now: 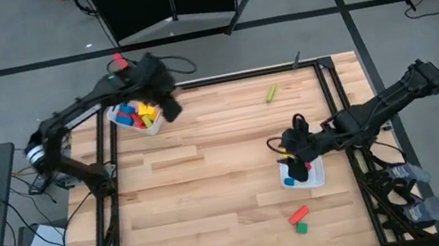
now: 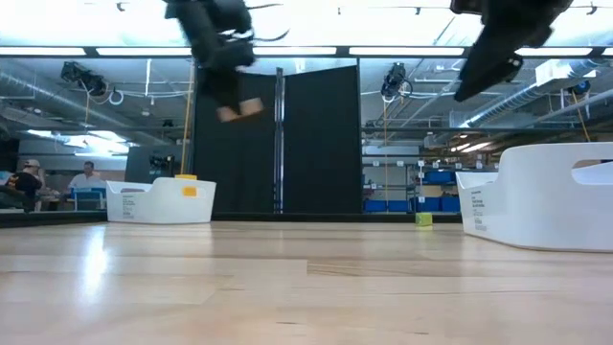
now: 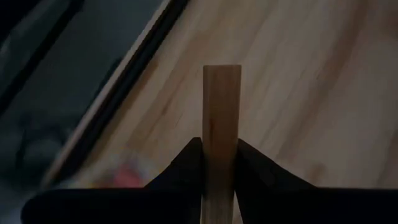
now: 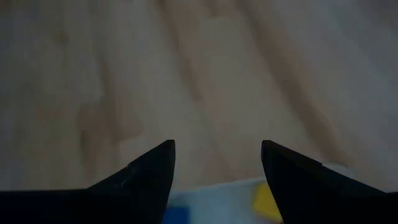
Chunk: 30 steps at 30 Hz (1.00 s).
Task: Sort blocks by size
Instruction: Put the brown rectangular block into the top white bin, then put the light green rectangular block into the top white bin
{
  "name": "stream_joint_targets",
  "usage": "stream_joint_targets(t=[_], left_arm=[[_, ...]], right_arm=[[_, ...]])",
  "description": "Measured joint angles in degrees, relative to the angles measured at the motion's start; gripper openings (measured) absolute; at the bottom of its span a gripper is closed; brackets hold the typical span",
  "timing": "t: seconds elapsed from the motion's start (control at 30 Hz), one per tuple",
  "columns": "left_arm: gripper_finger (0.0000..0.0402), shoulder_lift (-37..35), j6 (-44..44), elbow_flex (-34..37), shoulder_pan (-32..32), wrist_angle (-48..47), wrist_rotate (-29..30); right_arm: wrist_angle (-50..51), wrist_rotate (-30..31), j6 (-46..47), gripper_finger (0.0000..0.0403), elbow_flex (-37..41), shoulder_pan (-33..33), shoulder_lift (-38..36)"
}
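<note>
The plain wooden bar point(image 3: 221, 124) sits pinched between the left gripper's point(image 3: 221, 163) two dark fingers, which press on its long flat faces low down, so most of its length stands free ahead of them. It looks like solid wood: stiff, light, smooth-faced, in no way fragile, and square-edged enough that a pinch across two opposite flat sides should hold without slipping. A grip nearer the middle would likely resist twisting better than one at an end.

In the high view this gripper hangs at the edge of the far-left white bin point(image 1: 130, 120), toward 10 o'clock on the table point(image 1: 213, 187); the bin already holds a heap of red, yellow and blue blocks point(image 1: 138, 115). The other blocks are judged to handle the same way, small cubes needing only a narrow pinch.

The right gripper point(image 4: 217, 163) hovers with its fingers spread and nothing between them, above the second white bin point(image 1: 317, 174) at about 4 o'clock. A red block point(image 1: 298, 215) and a green cube point(image 1: 301, 228) lie loose at 5 o'clock, and a yellow-green bar point(image 1: 271, 93) near 1 o'clock.

The left bin shows a yellow block through its handle hole; the nearer bin has dark print on its side point(image 2: 478, 206). The print is not legible.
</note>
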<state>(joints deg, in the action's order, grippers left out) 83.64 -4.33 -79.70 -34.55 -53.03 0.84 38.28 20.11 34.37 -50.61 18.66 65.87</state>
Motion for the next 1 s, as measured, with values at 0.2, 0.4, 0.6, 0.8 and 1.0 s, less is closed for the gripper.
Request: stream_joint_targets(t=[0.2, 0.4, 0.6, 0.8, 1.0], left_arm=[[0.0066, -10.5, 11.0, 12.8, -7.6, -0.8, 4.2], [0.0066, -12.1, 13.6, 20.2, -14.4, -0.9, 5.7], [0.0066, -10.2, 13.9, 24.4, -20.8, 2.3, 8.2], [0.0161, -9.3, 13.7, 25.7, -22.2, 4.1, 8.2], [0.0258, -9.3, 11.6, 25.7, -22.2, 7.1, 7.9]], right_arm=[[-3.3, 2.3, -4.9, 0.0244, 0.0, -7.6, 0.0], [-7.7, -0.5, -10.8, 0.0243, 0.0, -18.4, 0.9], [-8.8, -4.0, -14.4, 0.0245, 0.0, -31.1, 3.2], [-9.1, -9.6, -11.1, 0.0254, 0.0, -41.6, 8.8], [-6.8, -12.2, -10.6, 0.0287, -2.6, -46.3, 16.4]])
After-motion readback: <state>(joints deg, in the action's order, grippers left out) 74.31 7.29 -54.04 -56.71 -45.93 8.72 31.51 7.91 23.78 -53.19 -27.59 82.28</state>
